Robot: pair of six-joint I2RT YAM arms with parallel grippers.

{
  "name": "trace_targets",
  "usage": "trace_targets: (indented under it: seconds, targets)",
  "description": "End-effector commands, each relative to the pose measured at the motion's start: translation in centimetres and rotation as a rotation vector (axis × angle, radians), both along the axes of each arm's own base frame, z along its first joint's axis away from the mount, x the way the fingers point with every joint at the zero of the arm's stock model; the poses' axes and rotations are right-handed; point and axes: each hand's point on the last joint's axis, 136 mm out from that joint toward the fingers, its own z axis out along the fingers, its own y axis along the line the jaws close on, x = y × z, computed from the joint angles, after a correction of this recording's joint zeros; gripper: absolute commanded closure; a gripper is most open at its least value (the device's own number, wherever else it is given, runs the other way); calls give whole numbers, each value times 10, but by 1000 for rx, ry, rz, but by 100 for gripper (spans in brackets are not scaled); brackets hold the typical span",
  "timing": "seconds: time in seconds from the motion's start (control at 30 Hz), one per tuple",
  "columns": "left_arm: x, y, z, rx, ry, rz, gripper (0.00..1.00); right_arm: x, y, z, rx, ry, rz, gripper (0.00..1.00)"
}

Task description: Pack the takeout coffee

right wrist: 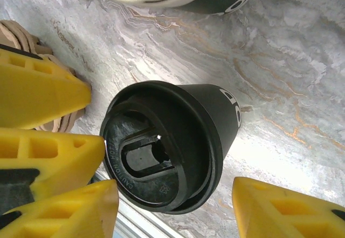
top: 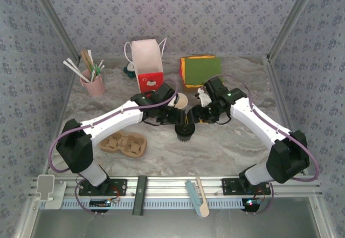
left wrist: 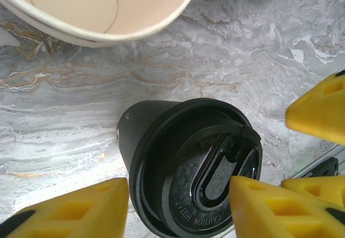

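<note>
Left fingers [left wrist: 75, 211]: released, spread to either side of the lidded cup [left wrist: 188, 162], not clamped on it. Right fingers [right wrist: 283, 208]: also released, same cup between them, clear gap on one side. Cup upright on tabletop [left wrist: 64, 114]. Open cup [left wrist: 97, 11] just beyond the fingertips, apart from the lidded one. Carrier [right wrist: 19, 33] past the left pair.

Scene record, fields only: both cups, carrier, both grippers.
lidded cup: dark paper cup with round black plastic lid, upright on marble-patterned table
open cup: lidless dark paper cup with white inside, just behind it
carrier: brown cardboard cup carrier, empty, left of both cups
left gripper: open, fingers astride the lid
right gripper: open, fingers astride the lid
</note>
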Motion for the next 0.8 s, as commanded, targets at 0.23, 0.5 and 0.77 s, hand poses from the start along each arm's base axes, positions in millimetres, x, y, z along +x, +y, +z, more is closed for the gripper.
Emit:
trace_targets:
  seconds: [0.23, 0.5, 0.77]
  targets:
    - [30, 39, 79, -15, -188, 84, 12, 35, -20, 43, -29, -128, -102, 21]
    - [56, 83, 114, 29, -321, 208, 0, 68, -36, 68, -11, -208, -208, 0]
    - [76, 123, 151, -9, -419, 317, 0, 101, -39, 92, -9, -289, -266, 0]
